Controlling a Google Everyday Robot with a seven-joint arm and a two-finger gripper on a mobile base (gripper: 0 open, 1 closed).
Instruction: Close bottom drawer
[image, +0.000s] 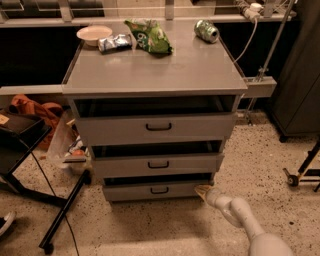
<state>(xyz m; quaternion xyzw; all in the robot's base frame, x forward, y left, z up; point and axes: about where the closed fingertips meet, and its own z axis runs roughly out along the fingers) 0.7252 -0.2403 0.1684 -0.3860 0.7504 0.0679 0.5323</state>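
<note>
The grey cabinet (155, 70) has three drawers, all pulled out a little. The bottom drawer (150, 191) is the lowest, a wide shallow grey front with a small black handle (159, 190), and a dark gap shows above it. My gripper (202, 190) sits low near the floor at the right end of the bottom drawer's front, touching or nearly touching it. My white arm (240, 215) runs back from it to the lower right.
The middle drawer (157, 164) and top drawer (156, 128) stand above. On the cabinet top lie a bowl (94, 34), a foil packet (115, 43), a green chip bag (150, 36) and a can (206, 30). A black stand leg (62, 215) lies left; a wheeled base (300, 175) stands right.
</note>
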